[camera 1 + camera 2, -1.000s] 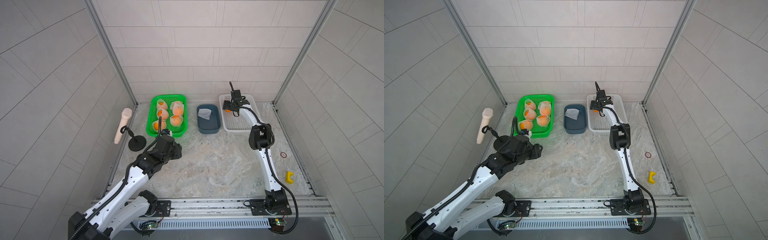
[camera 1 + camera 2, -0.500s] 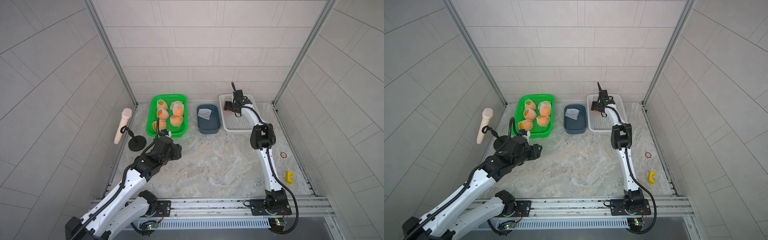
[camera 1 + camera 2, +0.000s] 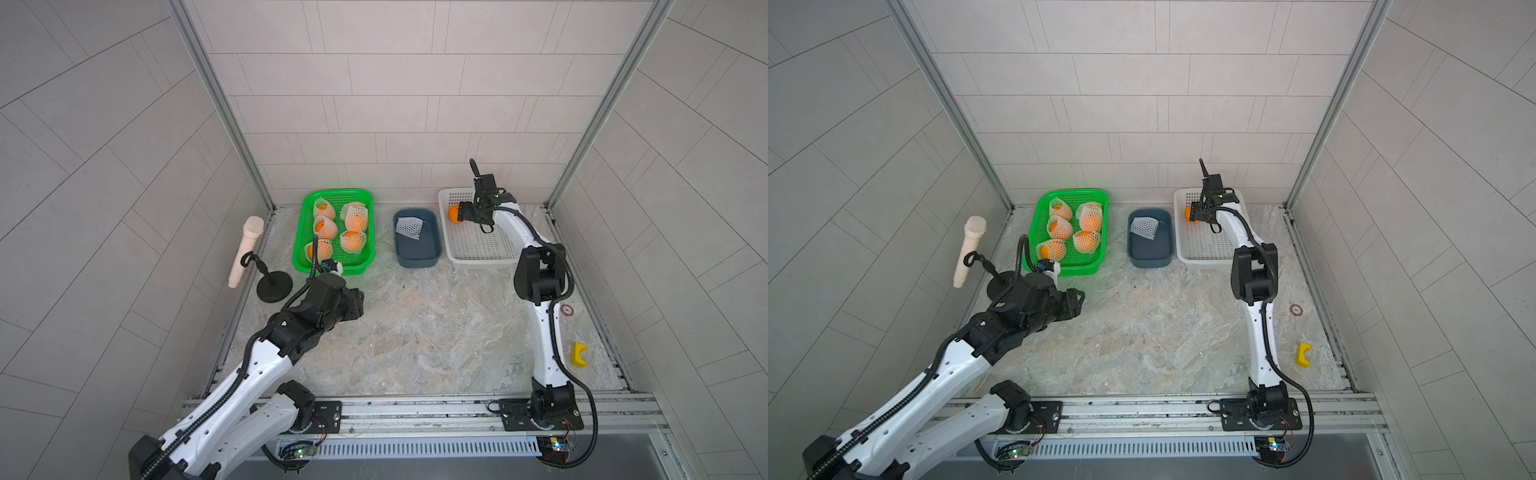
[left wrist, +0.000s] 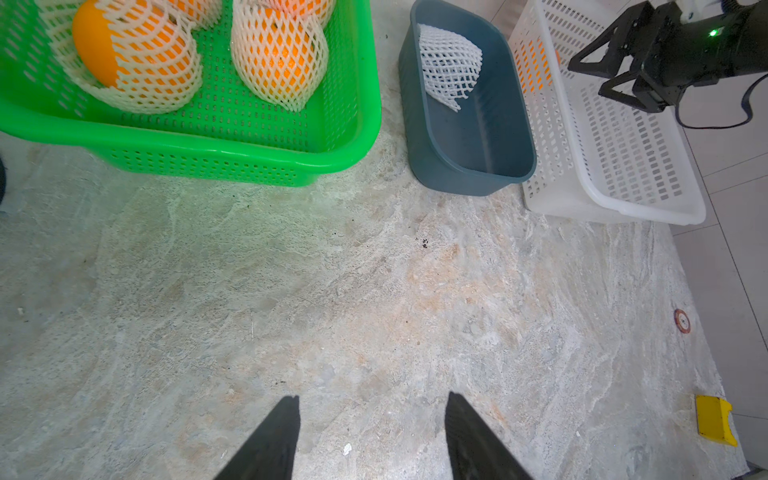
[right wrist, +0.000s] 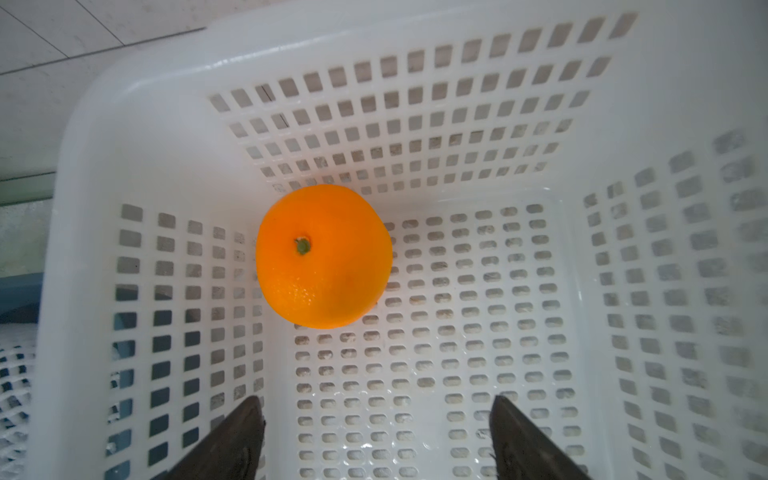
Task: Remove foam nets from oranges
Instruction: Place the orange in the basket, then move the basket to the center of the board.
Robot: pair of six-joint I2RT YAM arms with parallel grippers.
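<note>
Right end effector (image 5: pixel 376 401) spread, empty: bare orange (image 5: pixel 324 257) sits just ahead of it in the white basket (image 5: pixel 124 104) (stripped-fruit bin, I'd guess). Left end effector (image 4: pixel 372 401) spread, empty too. Netted oranges (image 4: pixel 278 54) wait ahead in the green basket (image 4: pixel 208 141), shed foam net (image 4: pixel 449 66) in the blue tub (image 4: pixel 478 141).

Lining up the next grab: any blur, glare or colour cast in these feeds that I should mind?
Right wrist view: orange sharp, white basket walls soft, glare on its floor. Left wrist view: table crisp, green basket tints the table beside it green. Both top views: green bloom at that basket's far rim, wall tile lines straight, only slanted by perspective.
</note>
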